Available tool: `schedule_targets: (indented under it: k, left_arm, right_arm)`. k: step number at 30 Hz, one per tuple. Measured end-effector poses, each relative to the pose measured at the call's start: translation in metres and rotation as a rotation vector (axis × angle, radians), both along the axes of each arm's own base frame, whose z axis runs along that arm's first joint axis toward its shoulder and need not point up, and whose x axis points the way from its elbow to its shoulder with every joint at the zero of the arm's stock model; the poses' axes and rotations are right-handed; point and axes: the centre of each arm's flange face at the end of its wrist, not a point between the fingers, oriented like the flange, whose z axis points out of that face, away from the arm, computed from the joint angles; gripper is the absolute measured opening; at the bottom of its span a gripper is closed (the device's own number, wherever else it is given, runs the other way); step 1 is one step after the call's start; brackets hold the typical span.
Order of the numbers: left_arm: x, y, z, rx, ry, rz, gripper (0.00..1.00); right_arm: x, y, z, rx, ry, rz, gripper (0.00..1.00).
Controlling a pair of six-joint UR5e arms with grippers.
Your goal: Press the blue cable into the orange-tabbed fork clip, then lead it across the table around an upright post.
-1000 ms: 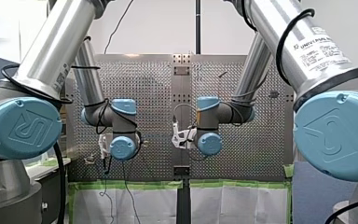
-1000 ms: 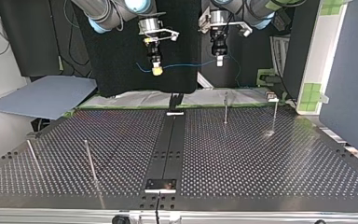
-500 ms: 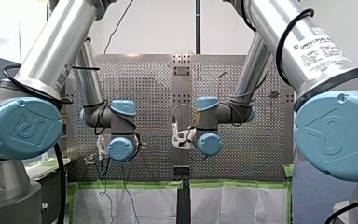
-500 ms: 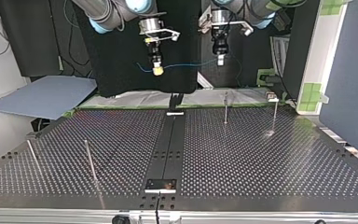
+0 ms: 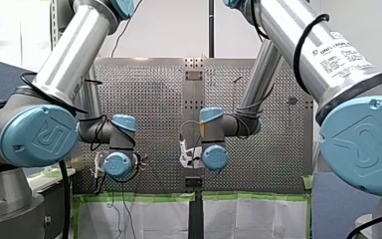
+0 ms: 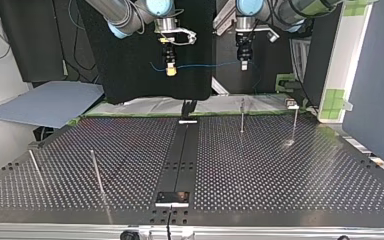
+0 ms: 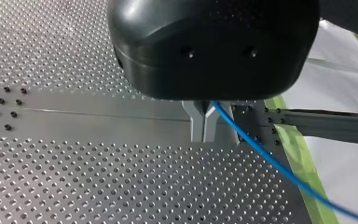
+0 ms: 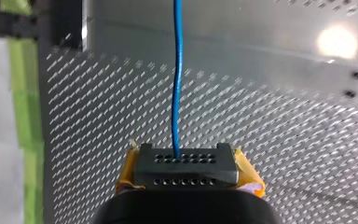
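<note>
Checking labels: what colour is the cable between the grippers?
Blue cable, clearest in the right wrist view.

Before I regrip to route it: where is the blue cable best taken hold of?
Probably the straight span of the blue cable between my right claw and my left claw, from above, fingers across it: it hangs taut and level there, well above the table.

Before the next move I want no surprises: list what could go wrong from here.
1. The blue cable runs nearly straight between my left claw and my right claw; pulling them apart could slip it free.
2. One thin post stands near another post; the lowered cable may catch the wrong one.
</note>
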Motion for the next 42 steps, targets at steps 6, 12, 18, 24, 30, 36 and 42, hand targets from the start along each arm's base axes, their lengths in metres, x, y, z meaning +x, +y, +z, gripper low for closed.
schedule_targets:
  k: [6,12,18,24,30,36,42]
  left_arm:
    - [0.005,0.0,0.0,-0.009,0.004,-0.041,0.0]
    - [0.015,-0.001,-0.002,-0.022,0.008,-0.075,0.0]
    - [0.044,-0.003,0.017,-0.084,-0.03,-0.066,0.0]
    - [0.054,0.003,0.038,-0.14,-0.063,-0.014,0.0]
    - [0.057,0.007,0.052,-0.202,-0.118,0.011,0.0]
    - [0.06,0.01,0.041,-0.228,-0.134,0.032,0.0]
    - [0.06,0.015,0.02,-0.201,-0.103,0.046,0.0]
  right_arm:
    - [-0.006,0.002,-0.003,0.023,0.035,-0.034,0.0]
    - [-0.004,-0.006,0.007,0.02,0.023,-0.036,0.0]
    - [0.005,-0.022,0.044,-0.002,-0.065,-0.023,0.0]
    - [0.01,-0.031,0.076,-0.038,-0.151,0.014,0.0]
    - [0.014,-0.036,0.067,-0.037,-0.198,0.057,0.0]
    - [0.019,-0.042,0.044,-0.024,-0.226,0.096,0.0]
    - [0.025,-0.053,0.019,-0.021,-0.238,0.107,0.0]
